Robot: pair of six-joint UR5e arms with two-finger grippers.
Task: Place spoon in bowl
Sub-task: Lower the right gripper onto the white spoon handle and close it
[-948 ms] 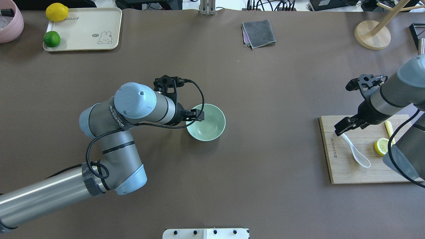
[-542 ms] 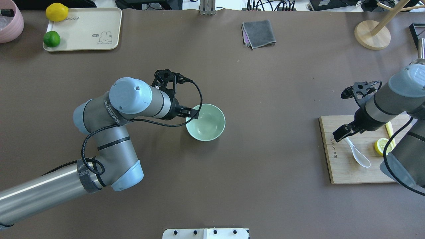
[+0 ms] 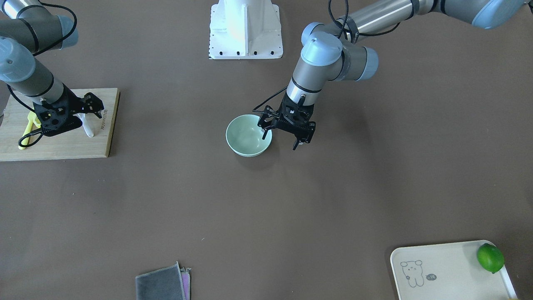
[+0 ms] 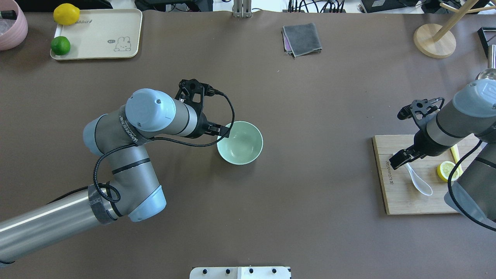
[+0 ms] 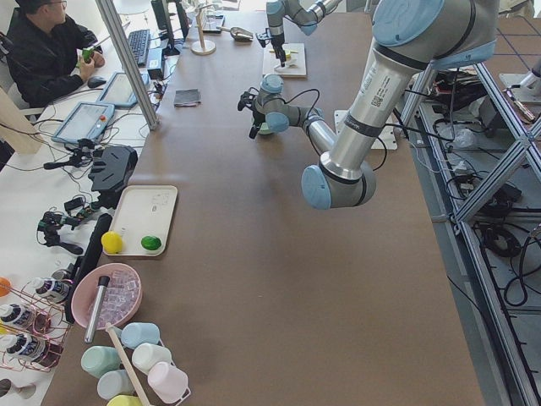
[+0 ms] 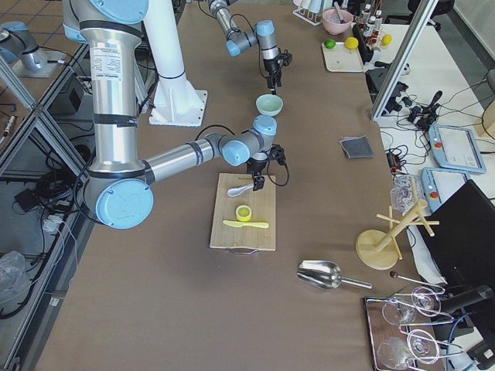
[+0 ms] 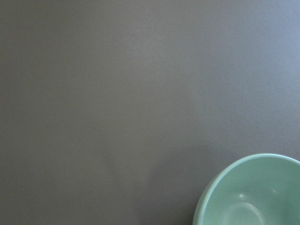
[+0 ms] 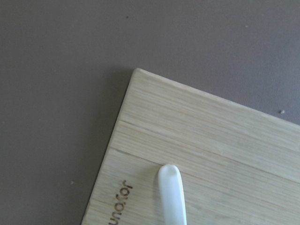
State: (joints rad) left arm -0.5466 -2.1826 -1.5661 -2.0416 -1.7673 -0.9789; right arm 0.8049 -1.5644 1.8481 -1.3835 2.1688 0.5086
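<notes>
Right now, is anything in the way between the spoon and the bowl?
Nothing visible is. The spoon lies on the wooden board, and only bare brown table stretches to the bowl. The left claw sits at the bowl's rim, but on the side away from the spoon.

"What's it all set up on?"

"One long table under a plain, matte brown cover."

"And alongside it?"

"A white bench runs down the far edge, with a keyboard and a tablet lying on it. A slanting aluminium post rises where the bench meets the table. On the near side there's open aluminium framing, with black cables coiled on the ground inside it."

"What's the floor like?"

"Reddish-tan tiles, what shows of them past the framing."

"Bright in here?"

"Even light from above. The shadows on the brown cover are soft and short."
</notes>
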